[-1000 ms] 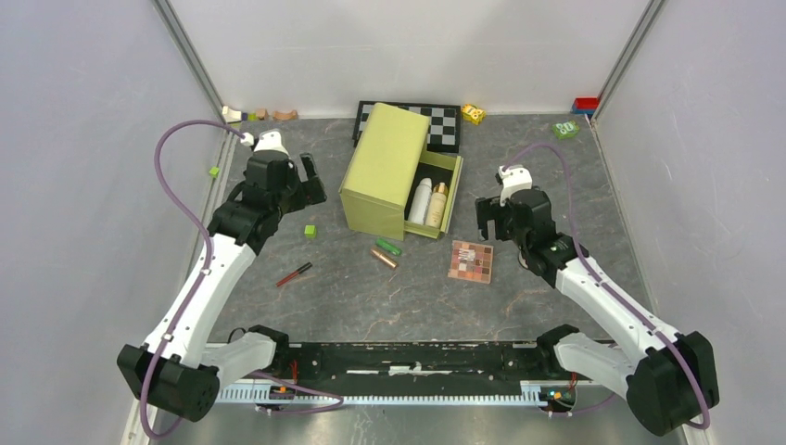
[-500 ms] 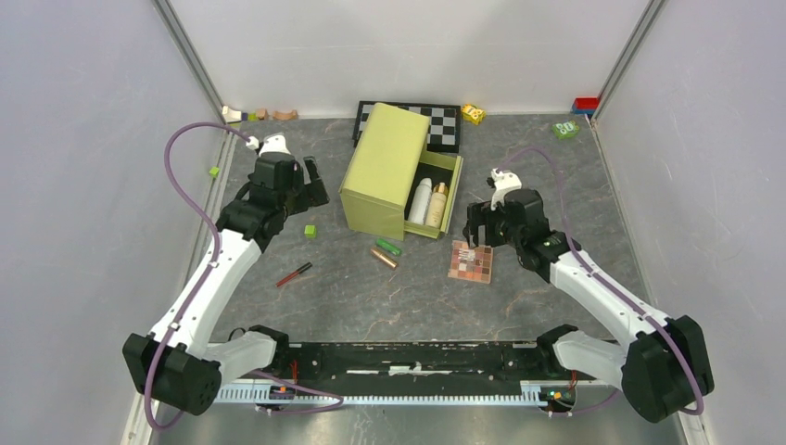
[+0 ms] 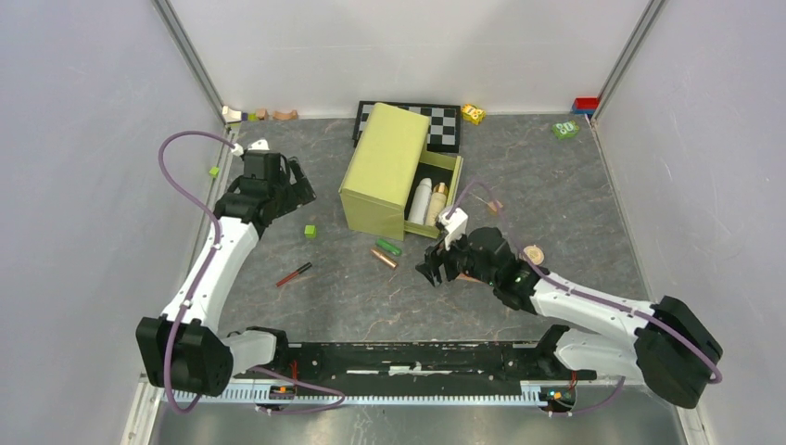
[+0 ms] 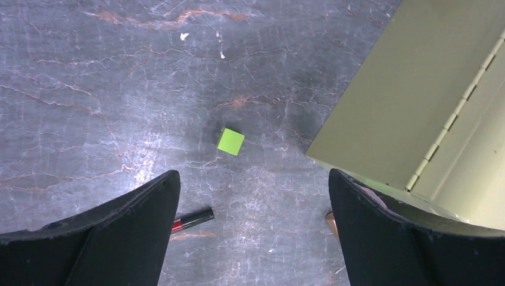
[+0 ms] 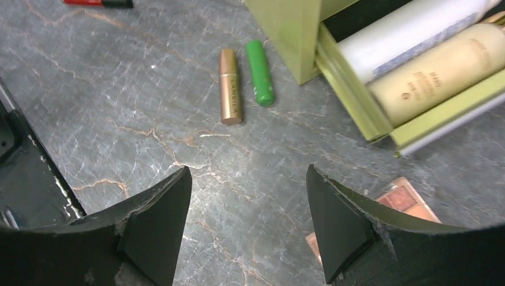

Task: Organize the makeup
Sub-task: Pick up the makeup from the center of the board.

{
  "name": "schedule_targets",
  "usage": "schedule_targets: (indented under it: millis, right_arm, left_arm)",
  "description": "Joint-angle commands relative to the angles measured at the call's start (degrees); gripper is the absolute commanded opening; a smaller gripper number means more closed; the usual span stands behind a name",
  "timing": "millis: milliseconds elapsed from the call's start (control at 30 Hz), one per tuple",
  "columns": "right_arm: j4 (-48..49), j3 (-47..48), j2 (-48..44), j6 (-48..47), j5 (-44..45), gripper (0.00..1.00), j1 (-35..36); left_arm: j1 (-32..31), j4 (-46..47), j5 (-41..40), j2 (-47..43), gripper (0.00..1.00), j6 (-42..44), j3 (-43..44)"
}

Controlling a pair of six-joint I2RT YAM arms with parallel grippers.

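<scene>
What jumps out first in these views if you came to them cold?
The olive box in the middle of the table, its open side showing a white bottle and a beige bottle lying inside. Just on the near side of it, the right fingers hang open above the table, near a green tube and a bronze tube.

Chequered board (image 3: 443,125): centre of the table's (image 3: 575,185) far edge. Small green cube (image 3: 310,231): left half, lying alone. Red-and-blue block (image 3: 585,105): far right corner.
</scene>
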Motion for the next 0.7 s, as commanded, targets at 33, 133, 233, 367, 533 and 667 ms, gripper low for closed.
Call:
schedule_targets:
  millis: [33,133,233,367,533,667]
  right_arm:
    - [15.0,-3.6,4.1,-2.7,7.2,0.76,6.6]
    - [16.9,-3.5,7.5,-4.8,9.2,0.77,9.6]
    - [18.9,-3.3,10.7,-6.6,11.1,0.78,11.8]
    - [21.3,-2.2,14.7,-7.2,12.4,0.8,12.7]
    - [20.8,0.9,19.8,-7.7,14.4,0.79,12.8]
    - [19.0,3.6,23.9,-7.5,13.6,0.79,12.8]
  left_arm:
    - [1.6,0.4,0.8,1.0,1.0,1.9,4.8]
    - [2.0,0.8,-0.1,0.8,1.0,2.6,4.6]
    - [2.1,0.8,-0.3,0.6,1.0,2.8,3.6]
    - [2.4,1.0,-0.5,0.2,1.0,3.0,2.0]
    - [2.6,1.8,-1.4,0.0,1.0,4.1,0.4]
    - [3.0,2.6,-1.4,0.2,1.0,4.7,0.0]
